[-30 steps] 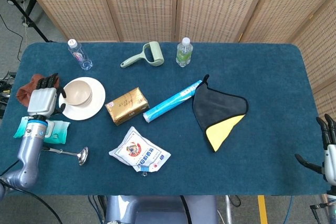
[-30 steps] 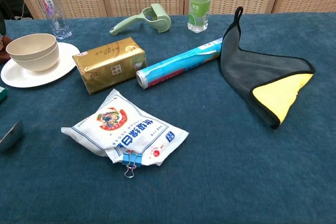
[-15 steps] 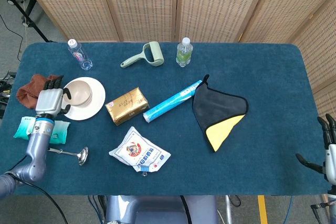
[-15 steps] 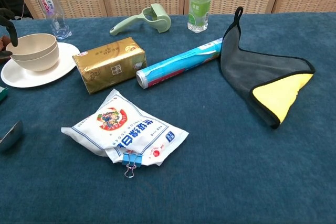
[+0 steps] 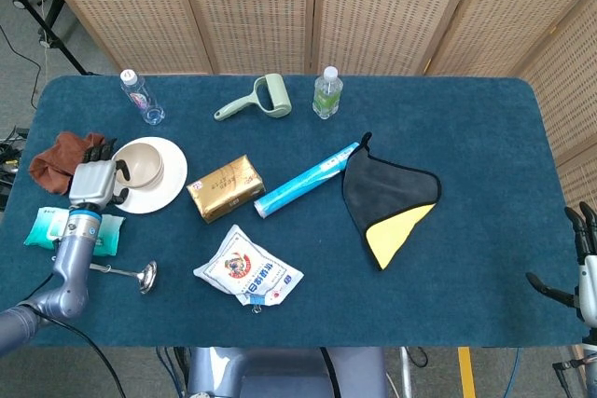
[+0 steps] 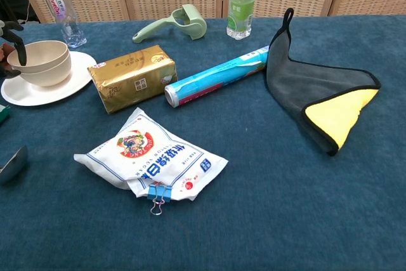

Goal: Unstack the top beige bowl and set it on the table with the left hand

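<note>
Two stacked beige bowls [image 5: 141, 164] [image 6: 42, 61] stand on a white plate [image 5: 166, 191] [image 6: 38, 91] at the table's left side. My left hand [image 5: 92, 179] is at the stack's left side, just over the plate's edge. In the chest view its dark fingers [image 6: 19, 48] reach over the top bowl's near-left rim, with another fingertip lower against the bowl's side; the bowl still sits in the stack. My right hand [image 5: 583, 263] hangs off the table's right edge with its fingers spread and nothing in it.
A gold tissue pack [image 5: 225, 188] lies just right of the plate, and a white bag [image 5: 248, 268] in front of it. A spoon [image 5: 122, 273], a wipes pack [image 5: 76, 230] and a brown cloth [image 5: 53, 155] surround my left arm. Further off: bottles, a lint roller [image 5: 256, 101], a blue roll [image 5: 308, 179], a grey-yellow cloth [image 5: 387, 198].
My left hand has moved right towards the bowls; its fingers now show at the top bowl's rim in the chest view. The bowls and my right hand have stayed put.
</note>
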{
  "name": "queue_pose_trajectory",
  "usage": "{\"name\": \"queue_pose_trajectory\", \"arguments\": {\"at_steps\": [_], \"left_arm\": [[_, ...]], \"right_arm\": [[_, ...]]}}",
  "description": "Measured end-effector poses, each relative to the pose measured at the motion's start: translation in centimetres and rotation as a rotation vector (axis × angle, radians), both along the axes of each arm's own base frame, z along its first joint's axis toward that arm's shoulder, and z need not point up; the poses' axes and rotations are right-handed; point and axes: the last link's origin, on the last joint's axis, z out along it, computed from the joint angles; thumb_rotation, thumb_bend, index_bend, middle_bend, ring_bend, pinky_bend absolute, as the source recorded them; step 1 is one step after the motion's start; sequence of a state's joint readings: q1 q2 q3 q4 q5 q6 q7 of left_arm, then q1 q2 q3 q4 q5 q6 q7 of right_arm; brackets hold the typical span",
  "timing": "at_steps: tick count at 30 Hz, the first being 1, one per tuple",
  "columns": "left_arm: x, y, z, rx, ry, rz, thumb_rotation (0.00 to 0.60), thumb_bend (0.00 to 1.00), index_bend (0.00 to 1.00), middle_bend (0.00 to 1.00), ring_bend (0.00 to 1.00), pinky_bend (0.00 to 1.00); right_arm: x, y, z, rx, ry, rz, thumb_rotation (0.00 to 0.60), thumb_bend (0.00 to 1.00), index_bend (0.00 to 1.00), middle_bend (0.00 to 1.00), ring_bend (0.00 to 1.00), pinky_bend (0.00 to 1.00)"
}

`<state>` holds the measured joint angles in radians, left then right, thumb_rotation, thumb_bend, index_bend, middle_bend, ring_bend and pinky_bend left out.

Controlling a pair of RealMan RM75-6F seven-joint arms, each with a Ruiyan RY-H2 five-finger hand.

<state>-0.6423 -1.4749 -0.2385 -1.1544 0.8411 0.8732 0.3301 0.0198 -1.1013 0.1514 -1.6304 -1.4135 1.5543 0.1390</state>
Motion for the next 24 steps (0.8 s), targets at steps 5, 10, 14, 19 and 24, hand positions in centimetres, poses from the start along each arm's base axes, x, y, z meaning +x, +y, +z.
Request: {"name": "queue_pose_trajectory", "arguments": {"at_steps": [5,10,14,19,24], "left_arm": [[0.1,0.1,-0.5,-0.002,-0.027,0.01,0.6,0.42,0.63,0.0,0.0,0.0],[0.1,0.1,-0.3,0.008,-0.032,0.011,0.6,0.44,0.65,0.0,0.0,0.0],[0.0,0.1,0.1,0.02,-0.035,0.016,0.6,0.46,0.69,0.0,0.0,0.0],[0.3,-0.2,0.9,0.041,-0.054,0.004,0.6,0.48,0.7,0.0,0.0,0.0],[1.4,-0.8,1.9,0.066,-0.097,-0.045,0.6,0.48,0.72,0.0,0.0,0.0]], "right_arm": [[0.0,0.0,0.0,0.0,-0.006,0.003,0.6,0.0,0.0,0.0,0.0,0.0],[0.0,0.0,0.0,0.002,-0.006,0.002,0.6,0.0,0.0,0.0,0.0,0.0],[0.0,0.0,-0.1,0.004,-0.003,0.0,0.6,0.0,0.0,0.0,0.0,0.0],[0.0,0.0,-0.1,0.004,-0.002,0.001,0.6,0.0,0.0,0.0,0.0,0.0],[0.1,0.0,-0.2,0.006,-0.002,0.002,0.6,0.0,0.0,0.0,0.0,0.0]]}}
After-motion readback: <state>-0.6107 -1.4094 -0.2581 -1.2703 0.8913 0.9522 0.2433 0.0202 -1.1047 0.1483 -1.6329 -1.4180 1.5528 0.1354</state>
